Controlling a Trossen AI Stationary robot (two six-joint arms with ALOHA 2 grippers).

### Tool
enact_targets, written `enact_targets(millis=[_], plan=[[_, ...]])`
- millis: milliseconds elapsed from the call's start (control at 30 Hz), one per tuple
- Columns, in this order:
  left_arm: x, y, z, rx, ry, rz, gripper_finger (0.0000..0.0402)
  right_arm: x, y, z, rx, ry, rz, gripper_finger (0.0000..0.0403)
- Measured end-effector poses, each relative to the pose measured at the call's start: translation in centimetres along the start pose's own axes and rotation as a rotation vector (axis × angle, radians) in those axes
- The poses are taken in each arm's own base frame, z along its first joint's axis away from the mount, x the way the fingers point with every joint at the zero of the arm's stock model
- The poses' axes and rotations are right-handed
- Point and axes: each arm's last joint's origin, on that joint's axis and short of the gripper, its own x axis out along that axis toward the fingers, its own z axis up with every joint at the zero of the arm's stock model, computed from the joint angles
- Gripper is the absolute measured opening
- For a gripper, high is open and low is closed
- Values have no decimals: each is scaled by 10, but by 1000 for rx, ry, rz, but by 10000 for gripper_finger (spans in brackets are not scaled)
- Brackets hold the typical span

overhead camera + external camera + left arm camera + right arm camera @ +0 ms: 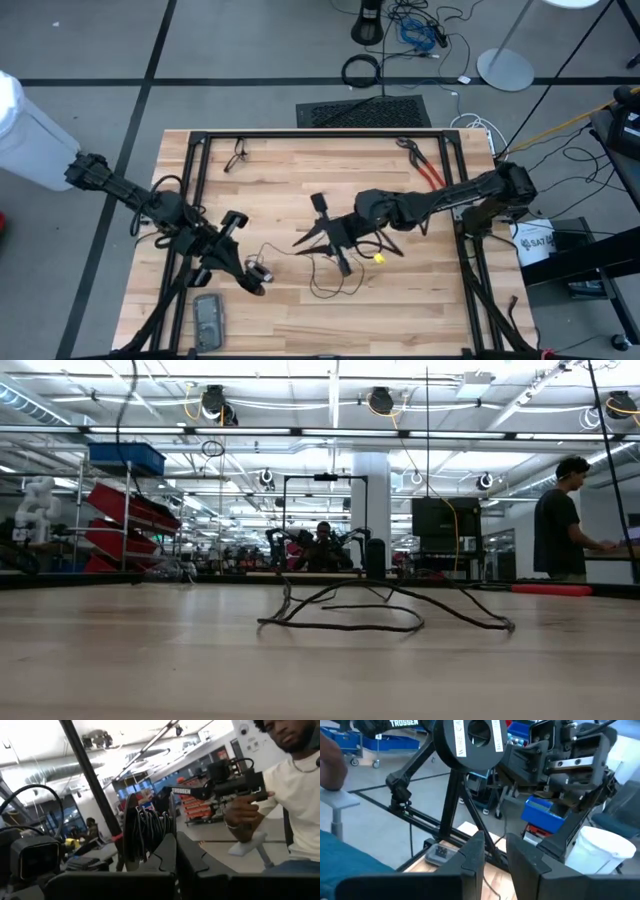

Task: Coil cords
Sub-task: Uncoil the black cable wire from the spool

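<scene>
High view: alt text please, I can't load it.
A thin black cord lies loosely looped on the wooden table, between the left gripper and the right gripper. Red-handled pliers lie near the far right corner.

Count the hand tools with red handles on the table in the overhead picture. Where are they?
1. The red-handled pliers lie near the table's far right corner, partly under the right arm; others could be hidden beneath the arms.
</scene>
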Motion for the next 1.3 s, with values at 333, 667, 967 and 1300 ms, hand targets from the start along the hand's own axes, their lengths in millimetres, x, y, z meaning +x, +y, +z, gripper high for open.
enact_targets(millis=[333,667,967,1300], plan=[[3,0,-6,-9,27,-6,0,39,0,-40,-94,-99,-145,72],[6,4,-15,-10,57,12,0,50,-10,-64,-5,-144,-153,151],[6,6,-16,-18,66,21,0,51,-9,-63,16,-179,-120,184],[8,7,-20,-11,93,64,0,58,-7,-54,29,-203,-113,181]])
